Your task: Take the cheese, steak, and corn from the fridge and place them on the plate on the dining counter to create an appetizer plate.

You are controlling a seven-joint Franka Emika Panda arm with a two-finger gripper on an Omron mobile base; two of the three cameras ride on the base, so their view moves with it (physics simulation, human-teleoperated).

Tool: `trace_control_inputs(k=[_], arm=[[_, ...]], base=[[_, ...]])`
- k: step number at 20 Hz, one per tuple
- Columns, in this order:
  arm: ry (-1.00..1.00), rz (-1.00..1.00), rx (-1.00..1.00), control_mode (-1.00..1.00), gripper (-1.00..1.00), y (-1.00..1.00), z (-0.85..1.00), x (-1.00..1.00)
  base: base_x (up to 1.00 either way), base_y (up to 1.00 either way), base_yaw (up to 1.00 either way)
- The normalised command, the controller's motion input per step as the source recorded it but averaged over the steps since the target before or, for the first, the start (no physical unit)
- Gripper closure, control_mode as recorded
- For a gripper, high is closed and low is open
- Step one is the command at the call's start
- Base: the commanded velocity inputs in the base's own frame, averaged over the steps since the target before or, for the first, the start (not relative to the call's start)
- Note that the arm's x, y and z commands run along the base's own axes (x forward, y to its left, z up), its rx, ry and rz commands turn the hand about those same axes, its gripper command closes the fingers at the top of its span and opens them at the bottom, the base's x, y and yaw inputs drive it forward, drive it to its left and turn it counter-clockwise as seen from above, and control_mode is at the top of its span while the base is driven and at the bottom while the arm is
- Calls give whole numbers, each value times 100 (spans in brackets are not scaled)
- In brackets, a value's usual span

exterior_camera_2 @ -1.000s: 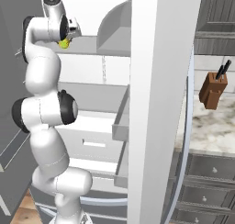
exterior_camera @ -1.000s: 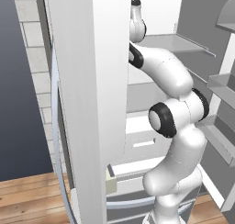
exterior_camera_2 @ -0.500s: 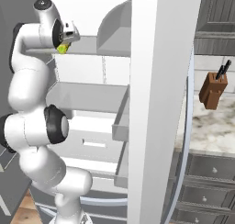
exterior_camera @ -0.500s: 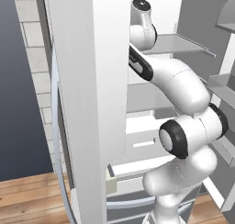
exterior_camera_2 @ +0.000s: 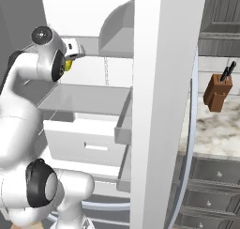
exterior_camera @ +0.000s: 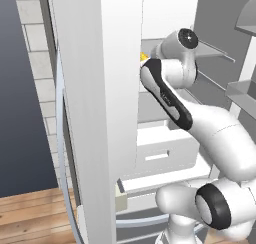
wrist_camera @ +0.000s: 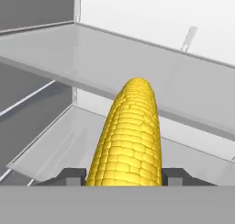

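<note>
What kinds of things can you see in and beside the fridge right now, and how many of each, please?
Corn: 1
Fridge: 1
Fridge drawer: 1
Knife block: 1
Gripper: 1, shut on the corn
Total: 5

Base views flank arm, both facing open fridge (exterior_camera: 100, 113); hand view close, inside shelves.
</note>
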Motion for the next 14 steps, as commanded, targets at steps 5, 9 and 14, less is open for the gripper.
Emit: trace_control_inputs(k=[5, 9, 14], arm=[[1, 0, 2, -100, 100, -53, 0, -90], [0, -5, 0, -100, 100, -18, 0, -87], [1, -8, 0, -100, 100, -13, 0, -97]], base=[[0, 0, 0], [0, 0, 0], [0, 0, 0]])
